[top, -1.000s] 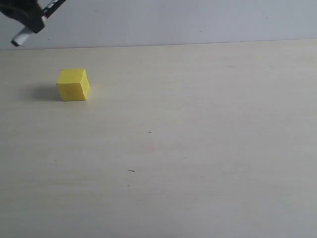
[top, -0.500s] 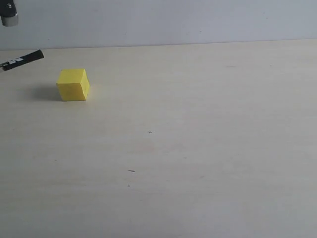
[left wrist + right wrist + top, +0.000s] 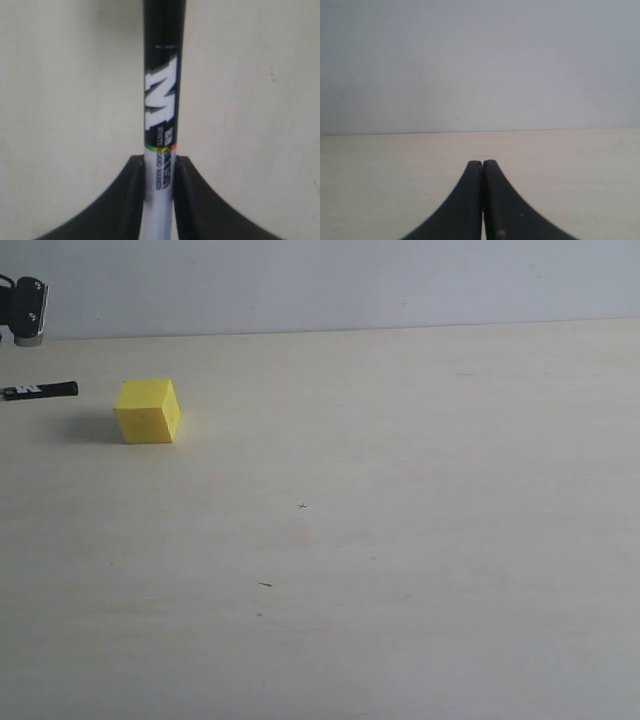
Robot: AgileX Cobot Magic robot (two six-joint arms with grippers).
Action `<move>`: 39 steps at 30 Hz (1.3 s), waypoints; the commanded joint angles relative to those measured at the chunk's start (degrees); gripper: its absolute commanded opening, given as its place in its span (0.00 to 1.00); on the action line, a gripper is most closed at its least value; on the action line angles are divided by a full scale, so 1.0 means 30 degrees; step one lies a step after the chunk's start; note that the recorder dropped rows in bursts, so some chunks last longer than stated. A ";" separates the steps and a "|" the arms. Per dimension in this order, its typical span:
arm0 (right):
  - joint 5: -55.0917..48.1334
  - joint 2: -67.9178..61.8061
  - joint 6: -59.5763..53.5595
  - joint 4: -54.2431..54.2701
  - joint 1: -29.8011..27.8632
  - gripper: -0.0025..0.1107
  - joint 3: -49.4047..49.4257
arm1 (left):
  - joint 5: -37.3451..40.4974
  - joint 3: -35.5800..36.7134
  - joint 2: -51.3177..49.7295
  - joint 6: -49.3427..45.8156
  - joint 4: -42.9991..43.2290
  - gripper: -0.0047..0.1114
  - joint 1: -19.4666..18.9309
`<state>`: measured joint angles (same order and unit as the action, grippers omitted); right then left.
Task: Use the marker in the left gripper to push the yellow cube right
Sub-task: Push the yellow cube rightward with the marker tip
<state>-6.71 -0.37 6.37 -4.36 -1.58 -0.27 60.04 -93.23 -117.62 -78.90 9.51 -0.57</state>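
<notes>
Holding the marker [image 3: 161, 100] clamped, the left gripper [image 3: 159, 167] sits left of the yellow cube [image 3: 148, 411].
Left wrist view shows both fingers pinching the white barrel; exterior view shows only the marker's black end, level, near the cube's left face, not touching. Right gripper [image 3: 482, 165] jaws pressed together, empty. Versus half a second ago: marker lower and flatter, cube unmoved on the table [image 3: 400, 540].

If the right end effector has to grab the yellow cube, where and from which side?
Likely from straight above, closing on the front and back faces of the yellow cube. It sits flat on the table, sides flat and parallel, top free. The marker tip lies just left of it, apart, so avoid that side. The right end effector is shut; open it first.
</notes>
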 commanded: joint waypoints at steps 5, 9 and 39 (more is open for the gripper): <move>0.0206 0.0122 -0.0015 -0.0083 -0.0113 0.02 0.0090 | 0.0646 -0.3118 -0.3145 -0.1295 -0.0371 0.04 -0.0533; 0.0206 0.0122 -0.0015 -0.0083 -0.0113 0.02 0.0090 | 0.0788 -0.4158 -0.4092 -0.1904 -0.1105 0.04 -0.0533; 0.0206 0.0122 -0.0015 -0.0037 -0.0113 0.02 0.0090 | -0.0158 -0.4511 -0.5022 -0.1542 -0.1883 0.04 0.2168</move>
<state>-6.71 -0.37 6.37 -4.36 -1.58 -0.27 59.29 -106.11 -132.98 -85.03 3.68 7.05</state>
